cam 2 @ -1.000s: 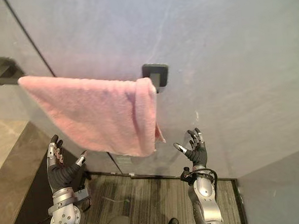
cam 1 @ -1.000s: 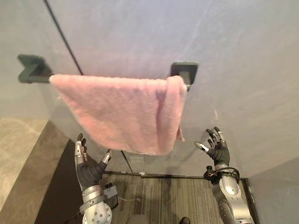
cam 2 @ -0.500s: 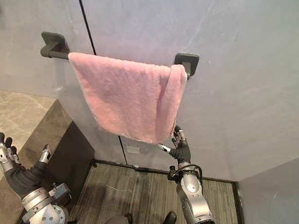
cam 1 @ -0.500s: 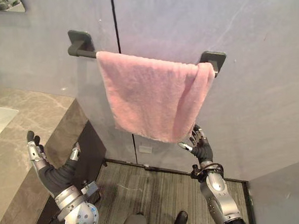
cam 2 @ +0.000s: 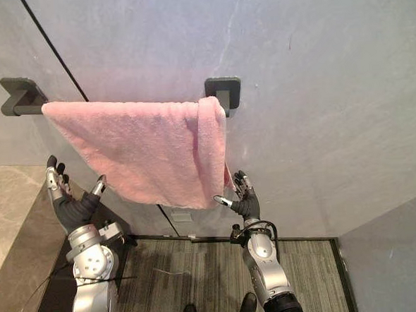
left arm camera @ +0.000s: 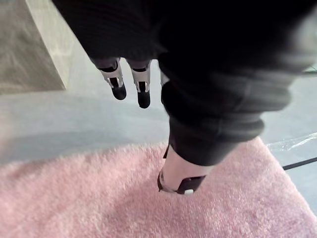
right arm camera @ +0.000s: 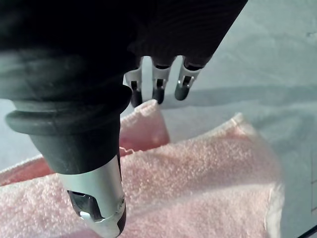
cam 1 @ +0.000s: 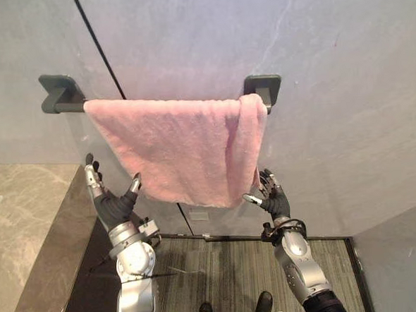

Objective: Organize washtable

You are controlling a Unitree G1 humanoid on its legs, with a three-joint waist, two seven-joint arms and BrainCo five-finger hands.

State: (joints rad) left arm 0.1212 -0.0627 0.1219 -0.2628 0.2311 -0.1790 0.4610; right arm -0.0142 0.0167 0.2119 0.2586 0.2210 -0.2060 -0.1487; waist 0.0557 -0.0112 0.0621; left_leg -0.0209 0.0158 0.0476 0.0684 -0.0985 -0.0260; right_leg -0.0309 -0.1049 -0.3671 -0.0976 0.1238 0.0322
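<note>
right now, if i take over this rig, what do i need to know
Left hand open, raised beside the pink towel's lower left edge, holding nothing.
Right hand open, by the towel's lower right corner, holding nothing.
The towel is draped over the dark towel bar, bunched at the right end, hem slanting.
Done: towel is on the bar.
Left: probably spreading it evenly.

We see a dark towel bar [cam 1: 69,106] on the grey wall [cam 1: 331,85] w/ a pink towel [cam 1: 186,147] draped over it, bunched at its right end; stone tabletop [cam 1: 21,224] lower left, striped floor [cam 1: 222,268] below.
</note>
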